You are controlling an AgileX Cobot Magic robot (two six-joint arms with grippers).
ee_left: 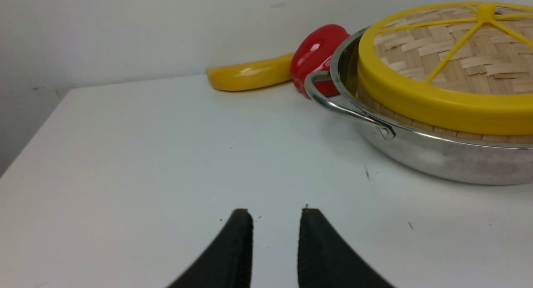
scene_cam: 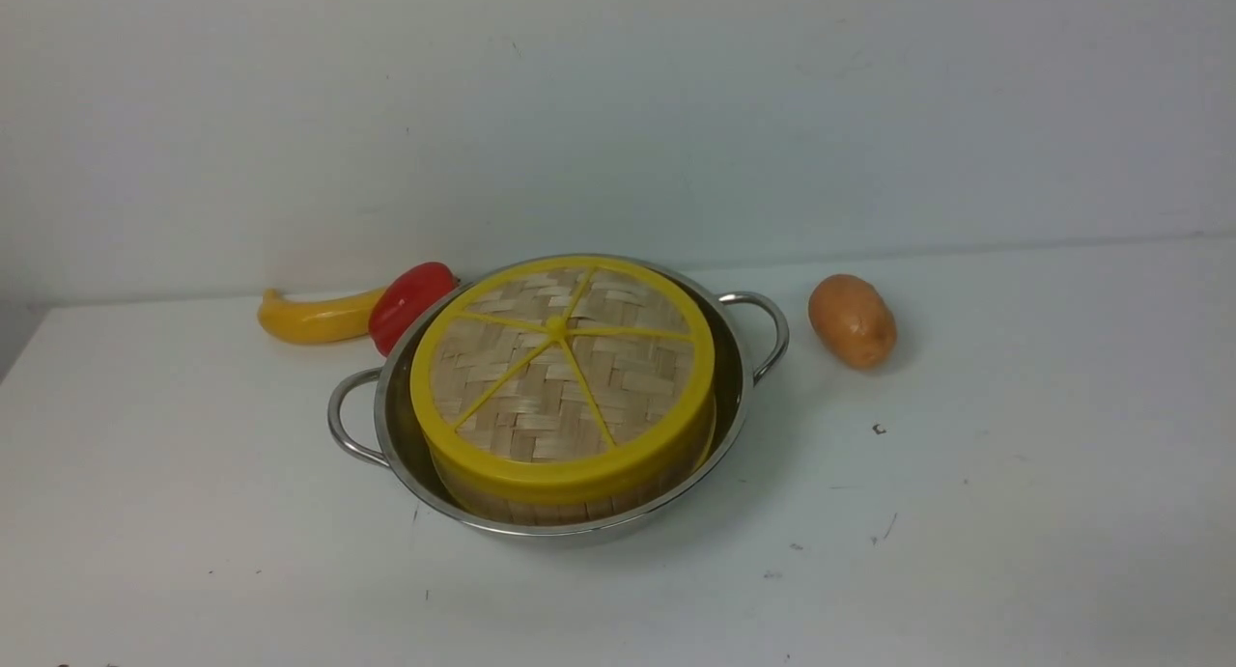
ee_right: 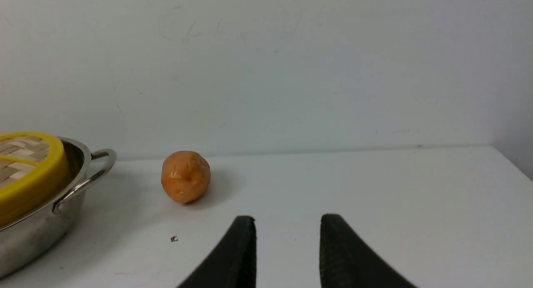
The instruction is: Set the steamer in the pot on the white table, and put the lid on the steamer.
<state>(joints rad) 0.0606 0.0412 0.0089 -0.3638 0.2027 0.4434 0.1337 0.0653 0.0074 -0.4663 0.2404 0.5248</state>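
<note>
**Steamer sits lidded in the pot, both grippers empty**

Nearest, at the bottom edge of each wrist view, the black jaws stand spread with bare white tabletop (scene_cam: pixel 1014 513) showing between them: the left gripper (ee_left: pixel 275 213) with a narrower gap, the right gripper (ee_right: pixel 287 219) a little wider. Neither pinches anything, and neither arm shows in the front view.

In the middle of the front view sits the stainless-steel pot (scene_cam: pixel 386 426), its looped handles sticking out at lower left and upper right. Inside it stands the bamboo steamer (scene_cam: pixel 570 505), only a strip of its slatted wall visible under the woven lid (scene_cam: pixel 560 368), which rests on top with its yellow rim and spokes facing up. What is inside the steamer cannot be seen.

Further back, right of the pot and apart from it, lies a potato (scene_cam: pixel 852 320). At upper left, a red pepper (scene_cam: pixel 410 302) sits just behind the pot's rim, and a yellow banana (scene_cam: pixel 314 318) lies against the pepper, near the wall.
</note>
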